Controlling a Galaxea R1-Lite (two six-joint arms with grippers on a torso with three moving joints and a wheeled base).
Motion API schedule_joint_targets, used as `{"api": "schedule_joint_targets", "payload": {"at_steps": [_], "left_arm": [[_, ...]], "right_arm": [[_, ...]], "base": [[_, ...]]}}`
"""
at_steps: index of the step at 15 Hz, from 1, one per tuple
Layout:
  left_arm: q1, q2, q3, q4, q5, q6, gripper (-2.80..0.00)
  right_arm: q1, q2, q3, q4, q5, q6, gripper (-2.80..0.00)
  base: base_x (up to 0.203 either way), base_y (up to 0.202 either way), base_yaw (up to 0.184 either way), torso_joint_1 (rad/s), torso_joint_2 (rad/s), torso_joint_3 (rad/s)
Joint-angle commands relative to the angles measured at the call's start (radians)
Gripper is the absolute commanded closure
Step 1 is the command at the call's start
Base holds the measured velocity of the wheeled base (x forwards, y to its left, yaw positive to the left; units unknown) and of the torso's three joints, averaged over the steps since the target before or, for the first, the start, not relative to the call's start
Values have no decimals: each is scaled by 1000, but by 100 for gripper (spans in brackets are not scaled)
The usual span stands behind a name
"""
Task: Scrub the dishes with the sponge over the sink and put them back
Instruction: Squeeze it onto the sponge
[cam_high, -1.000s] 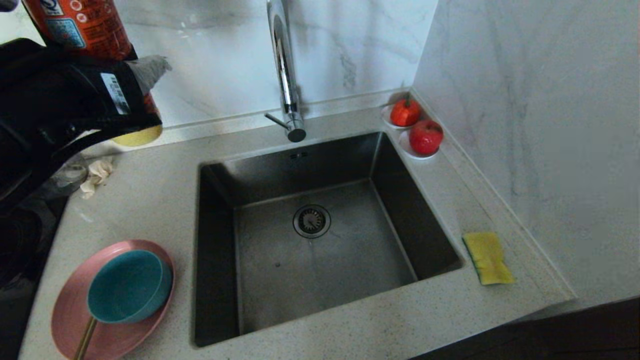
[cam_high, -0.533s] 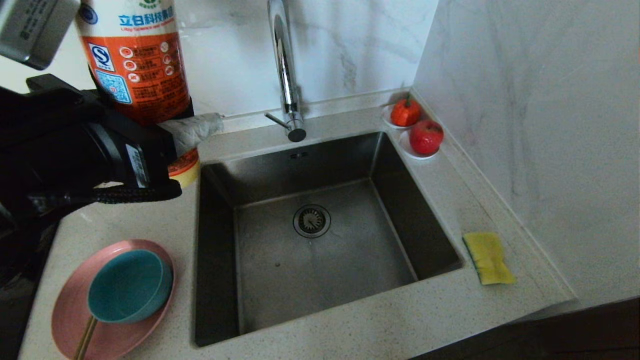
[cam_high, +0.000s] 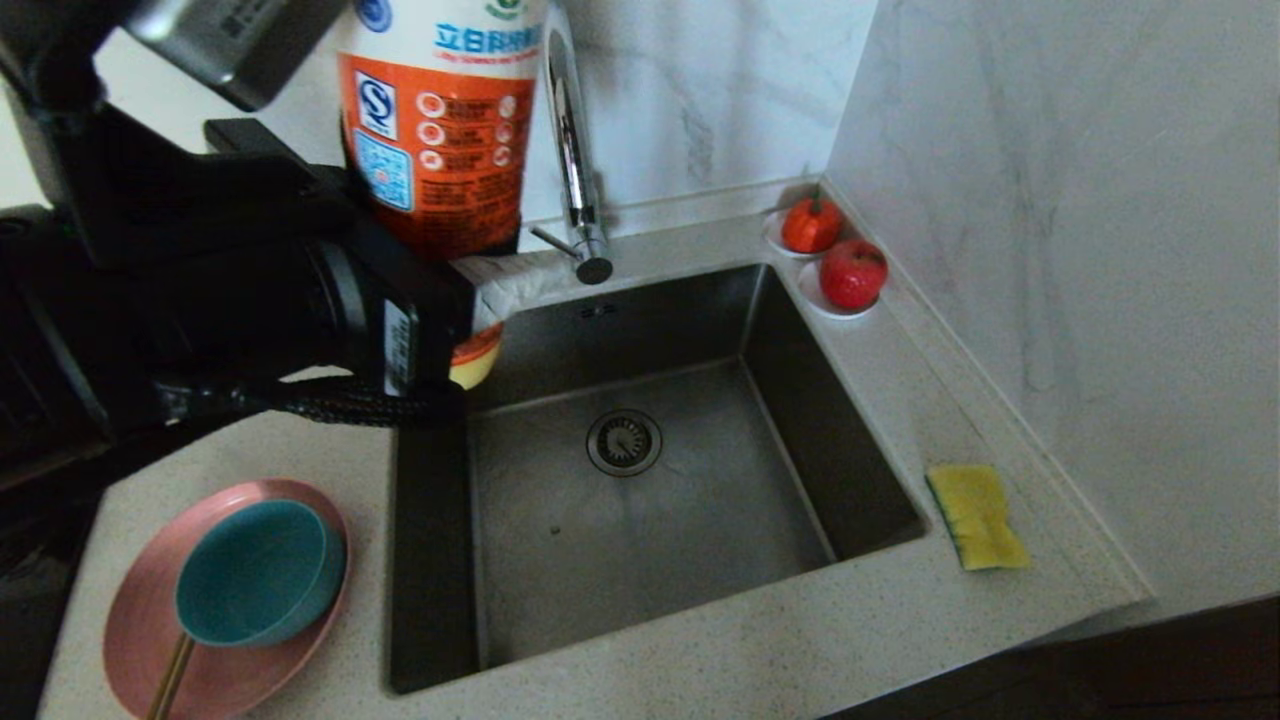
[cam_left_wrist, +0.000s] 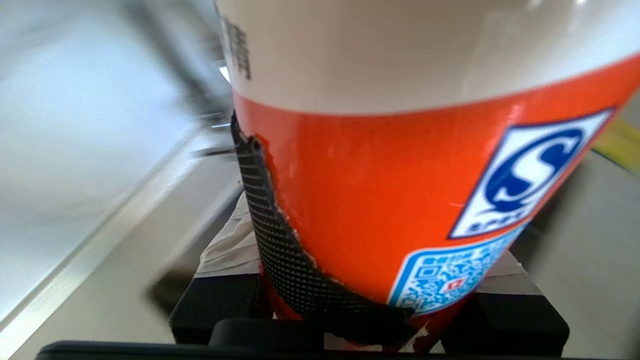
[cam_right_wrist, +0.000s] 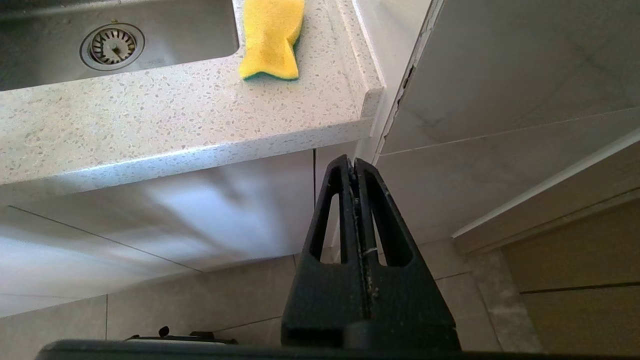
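Note:
My left gripper (cam_high: 480, 290) is shut on an orange and white detergent bottle (cam_high: 440, 130), held upright over the back left corner of the sink (cam_high: 430, 520). The bottle (cam_left_wrist: 375, 190) fills the left wrist view between the taped fingers (cam_left_wrist: 227, 250). The teal bowl (cam_high: 255, 570) sits in the pink plate (cam_high: 140, 630) on the counter left of the sink. The yellow sponge (cam_high: 975, 515) lies on the counter to the sink's right, and shows as sponge (cam_right_wrist: 272, 37) in the right wrist view. My right gripper (cam_right_wrist: 354, 165) hangs shut and empty higher than the counter edge.
The chrome tap (cam_high: 570, 130) rises just right of the bottle. Two red fruits (cam_high: 810, 225) (cam_high: 852, 272) on white saucers sit in the back right corner by the wall. A wooden stick (cam_high: 170, 680) pokes out from under the bowl. The drain (cam_high: 623, 441) is in the sink floor.
My left arm has carried the bottle rightward, from the back left of the counter to above the sink's back left corner. The right arm has not moved.

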Motion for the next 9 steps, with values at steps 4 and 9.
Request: {"api": "schedule_joint_targets", "payload": {"at_steps": [4, 9], "left_arm": [[-109, 142, -87, 74, 9, 8, 0], [-141, 240, -137, 86, 5, 59, 0]], "right_arm": [[0, 0, 0, 0, 0, 0, 0], [-1, 0, 0, 0, 0, 0, 0]], "base": [[0, 0, 0, 0, 0, 0], [0, 0, 0, 0, 0, 0]]}}
